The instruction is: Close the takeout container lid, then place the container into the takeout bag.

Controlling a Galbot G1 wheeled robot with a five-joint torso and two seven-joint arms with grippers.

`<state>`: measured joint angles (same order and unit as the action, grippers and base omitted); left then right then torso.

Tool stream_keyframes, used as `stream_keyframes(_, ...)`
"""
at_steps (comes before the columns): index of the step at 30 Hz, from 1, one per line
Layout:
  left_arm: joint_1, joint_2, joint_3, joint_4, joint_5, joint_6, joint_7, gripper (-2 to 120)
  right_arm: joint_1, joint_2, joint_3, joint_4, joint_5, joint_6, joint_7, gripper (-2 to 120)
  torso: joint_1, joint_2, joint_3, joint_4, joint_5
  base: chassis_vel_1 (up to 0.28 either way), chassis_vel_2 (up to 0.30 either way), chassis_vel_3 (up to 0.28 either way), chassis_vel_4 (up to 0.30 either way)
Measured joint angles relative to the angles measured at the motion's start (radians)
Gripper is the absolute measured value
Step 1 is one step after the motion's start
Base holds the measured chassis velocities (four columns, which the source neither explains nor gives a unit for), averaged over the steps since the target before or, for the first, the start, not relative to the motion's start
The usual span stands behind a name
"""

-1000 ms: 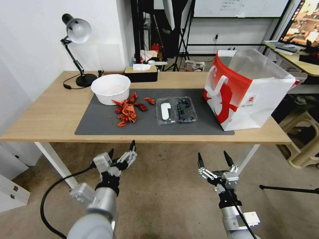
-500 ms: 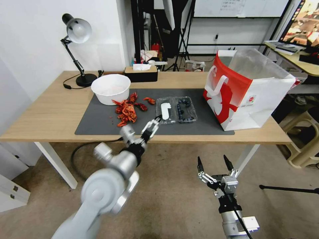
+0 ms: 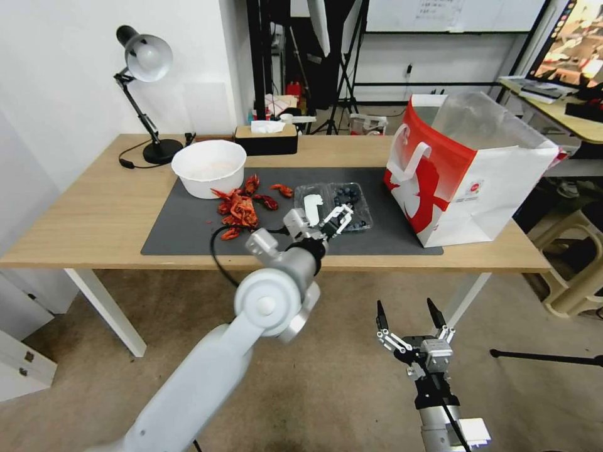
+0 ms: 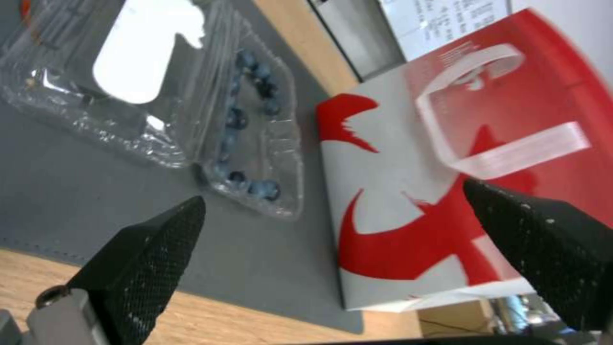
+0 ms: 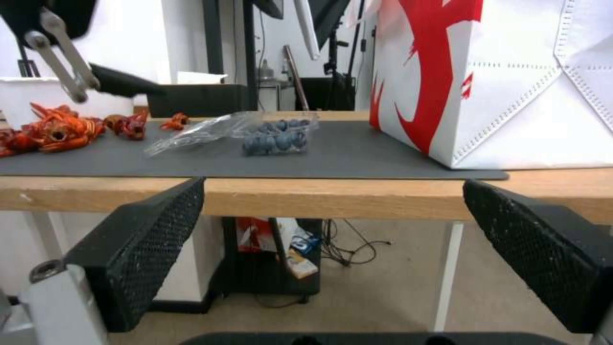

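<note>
Head view: clear ribbed takeout container [image 3: 342, 207] open.

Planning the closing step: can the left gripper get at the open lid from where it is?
Probably yes. The left gripper, open, hovers over the takeout container; the lid lies flat beside it on the mat, nothing visibly blocking.

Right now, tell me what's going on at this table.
The left pincer hovers open over the near edge of the takeout container of blueberries, touching nothing. The lid lies flat open on the grey mat. The takeout bag stands empty-handed beside it. The right pincer waits open below the table.
</note>
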<state>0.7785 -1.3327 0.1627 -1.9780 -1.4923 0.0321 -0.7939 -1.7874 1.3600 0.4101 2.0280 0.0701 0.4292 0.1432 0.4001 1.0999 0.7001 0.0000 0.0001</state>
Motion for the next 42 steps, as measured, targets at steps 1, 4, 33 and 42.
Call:
stream_keyframes(1, -0.003, -0.003, 0.003, 0.005, 0.001, -0.001, -0.004, 100, 0.000, 0.002, 0.000, -0.001, -0.001, 0.001, 0.000, 100, 0.000, 0.000, 0.000, 0.0000, 0.0000, 0.000, 0.000, 0.000, 0.000)
stream_keyframes(4, -0.011, -0.015, 0.013, 0.025, 0.003, -0.001, -0.015, 100, 0.002, 0.007, 0.000, -0.006, -0.003, 0.004, 0.000, 100, 0.000, 0.000, 0.000, 0.0001, 0.0000, 0.000, 0.000, 0.000, 0.000)
stream_keyframes(33, -0.101, -0.157, 0.011, 0.276, 0.069, -0.023, -0.051, 100, 0.020, 0.003, -0.008, -0.039, 0.001, 0.024, 0.001, 100, 0.000, 0.000, 0.000, 0.0000, -0.0001, 0.000, 0.000, 0.000, 0.000)
stream_keyframes(42, -0.083, -0.139, -0.005, 0.273, 0.063, -0.022, -0.051, 100, 0.023, 0.002, -0.012, -0.039, 0.001, 0.023, 0.000, 100, 0.000, 0.000, 0.000, 0.0000, -0.0002, 0.000, 0.000, 0.000, 0.000)
